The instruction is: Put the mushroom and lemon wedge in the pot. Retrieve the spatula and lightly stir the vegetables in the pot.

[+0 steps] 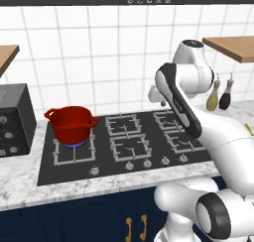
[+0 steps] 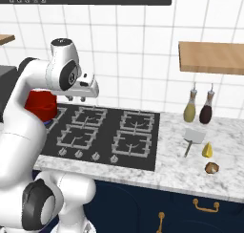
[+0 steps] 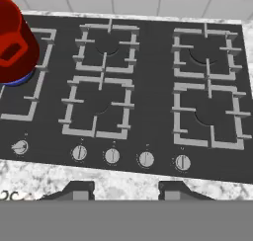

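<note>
One white arm bent high over the hob, claw [image 3: 126, 190] pointing down, fingers apart and empty, red pot [image 1: 72, 124] on left burner, spatula [image 2: 192, 138], lemon wedge [image 2: 207, 150], mushroom [image 2: 212, 168] on the desk [image 2: 181, 172] at right.

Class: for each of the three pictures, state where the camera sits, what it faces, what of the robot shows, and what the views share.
Left base view: behind the arm, left; faces the stove and pot; arm at right.
Right base view: behind, right; faces the stove, spatula, lemon wedge, mushroom; arm at left.
Hand view: above, looking down on the burners; fingers at bottom.
Shared: stove and pot.
</note>
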